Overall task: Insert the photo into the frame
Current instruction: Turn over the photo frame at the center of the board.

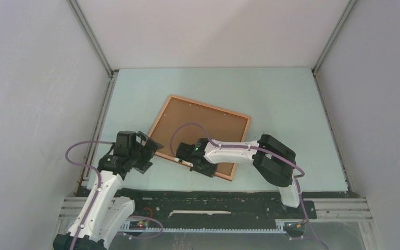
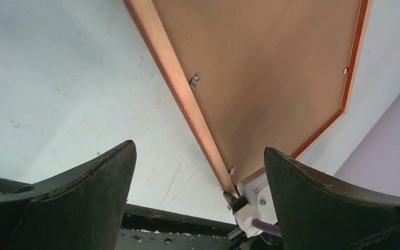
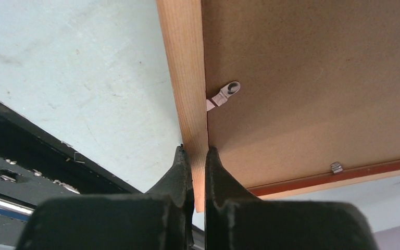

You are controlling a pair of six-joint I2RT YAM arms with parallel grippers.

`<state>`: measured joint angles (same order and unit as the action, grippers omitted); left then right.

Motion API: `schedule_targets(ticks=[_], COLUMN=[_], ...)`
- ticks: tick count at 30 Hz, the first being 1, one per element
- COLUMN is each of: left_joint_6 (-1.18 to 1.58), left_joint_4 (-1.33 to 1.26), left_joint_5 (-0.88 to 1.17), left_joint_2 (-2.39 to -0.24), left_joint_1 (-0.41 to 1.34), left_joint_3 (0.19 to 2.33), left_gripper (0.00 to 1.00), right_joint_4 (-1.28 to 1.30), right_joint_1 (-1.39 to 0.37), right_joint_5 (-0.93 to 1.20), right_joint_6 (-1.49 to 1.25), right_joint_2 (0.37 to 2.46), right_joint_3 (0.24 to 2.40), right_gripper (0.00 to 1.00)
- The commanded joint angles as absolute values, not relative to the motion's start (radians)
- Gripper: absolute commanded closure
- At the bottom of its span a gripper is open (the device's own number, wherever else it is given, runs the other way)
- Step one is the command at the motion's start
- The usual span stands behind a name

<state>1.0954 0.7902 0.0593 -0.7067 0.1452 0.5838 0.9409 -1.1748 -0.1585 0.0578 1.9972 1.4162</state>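
One frame [image 1: 160, 115] lies face-down on the worktop [image 1: 291, 104], seen from overhead, brown backing board [image 1: 203, 122] up; I see no photo.

Left wrist: the left pincer [image 2: 199, 148] gapes wide, holding nothing, the rim running between its fingers.

Right wrist: the right pincer [image 3: 194, 151] is clamped on the thin wooden rim near a corner.

I judge it stiff, light and glass-fragile; grip the rim only.

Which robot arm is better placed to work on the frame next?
Right, probably: the right gripper is shut, tips at the frame's wooden rim near a metal clip. The left gripper hangs open by the frame.
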Motion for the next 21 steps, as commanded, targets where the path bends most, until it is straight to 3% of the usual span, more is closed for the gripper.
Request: schedule_targets(ticks=[1, 8, 13, 18, 21], left_joint_6=[1.160, 1.114, 1.281, 1.359, 1.374], left_joint_4=[0.699, 0.468, 0.149, -0.168, -0.282], left_joint_5=[0.154, 0.331, 0.441, 0.424, 0.378], left_joint_2=[-0.708, -0.701, -0.666, -0.678, -0.705], left_joint_1=[0.131, 0.130, 0.137, 0.186, 0.219], left_joint_3=[0.519, 0.422, 0.225, 0.130, 0.117], left_gripper=[0.00, 0.00, 0.00, 0.00, 0.06], right_joint_4=[0.833, 0.797, 0.789, 0.777, 0.773], right_joint_1=[-1.178, -1.108, -1.066, -1.056, -1.045], right_joint_5=[-0.184, -0.014, 0.076, 0.108, 0.123], right_joint_6=[0.003, -0.027, -0.070, -0.104, -0.121], right_joint_2=[1.906, 1.762, 1.710, 1.695, 1.695], right_joint_3=[1.385, 1.386, 1.389, 1.393, 1.395], right_gripper=[1.00, 1.00, 1.00, 1.00, 1.00])
